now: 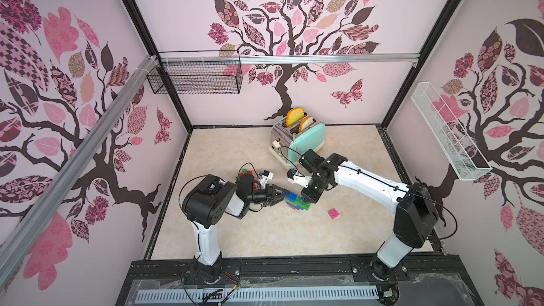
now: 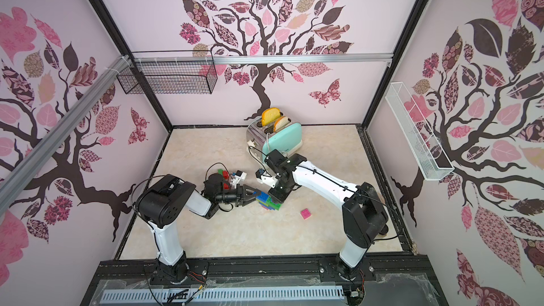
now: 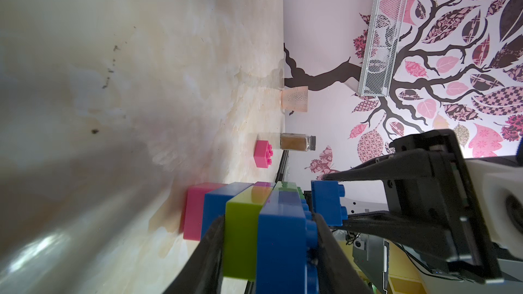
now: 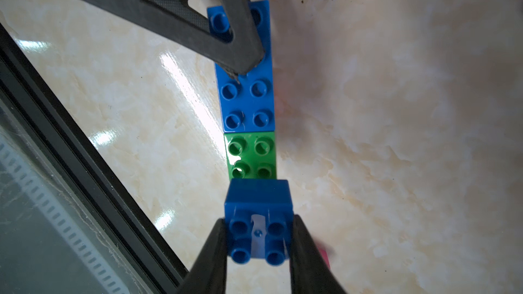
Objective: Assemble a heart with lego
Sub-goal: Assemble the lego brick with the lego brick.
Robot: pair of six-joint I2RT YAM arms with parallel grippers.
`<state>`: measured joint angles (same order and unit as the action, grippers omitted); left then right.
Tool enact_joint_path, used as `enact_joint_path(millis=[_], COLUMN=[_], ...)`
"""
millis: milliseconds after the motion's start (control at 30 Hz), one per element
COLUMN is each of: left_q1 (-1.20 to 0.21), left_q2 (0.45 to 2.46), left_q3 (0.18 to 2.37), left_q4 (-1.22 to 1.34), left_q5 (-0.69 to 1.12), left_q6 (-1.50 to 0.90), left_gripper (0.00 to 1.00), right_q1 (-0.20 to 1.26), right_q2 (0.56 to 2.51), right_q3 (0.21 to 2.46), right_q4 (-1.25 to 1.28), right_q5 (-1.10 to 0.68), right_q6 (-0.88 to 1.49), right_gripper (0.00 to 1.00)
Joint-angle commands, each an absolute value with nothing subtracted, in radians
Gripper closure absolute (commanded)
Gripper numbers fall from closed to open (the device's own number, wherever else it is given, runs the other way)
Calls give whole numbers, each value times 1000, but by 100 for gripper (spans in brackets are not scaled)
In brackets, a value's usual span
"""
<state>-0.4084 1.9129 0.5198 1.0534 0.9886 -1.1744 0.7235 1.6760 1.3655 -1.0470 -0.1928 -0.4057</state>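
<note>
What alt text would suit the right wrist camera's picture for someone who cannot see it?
The right gripper pinches a small blue brick over the green end of a brick stack on a marbled table. The left gripper's finger lies across the stack's long blue brick.

White links [image 1: 368, 191]; black joints [image 1: 206, 201]; thin black cables [image 1: 379, 181]

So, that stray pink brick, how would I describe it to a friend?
Find the mint toaster at the back of the table, then come forward to the brick stack where both arms meet. Toward the right arm's side of it lies a small square pink brick. Unlike the others, it sits alone, touching nothing.
</note>
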Motion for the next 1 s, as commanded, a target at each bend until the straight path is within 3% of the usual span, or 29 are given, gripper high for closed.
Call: enact_joint_path(millis=[0,767,967], left_q1=[-410,-408,-409], left_q2=[1914,1908,1908], left_q3=[509,506,508], left_q4=[1048,1042,1042], left_q5=[985,985,983], left_q6=[-1153,-1148,-1149], left_gripper=[61,61,61], right_q1=[728,758,797], right_q2=[1685,1729,1701], right_q3=[1382,1322,1279], right_q4=[-1042,-995,-943], right_q5=[-209,-135,-41], right_q6=[-441,-465,-460], right_gripper=[75,75,76])
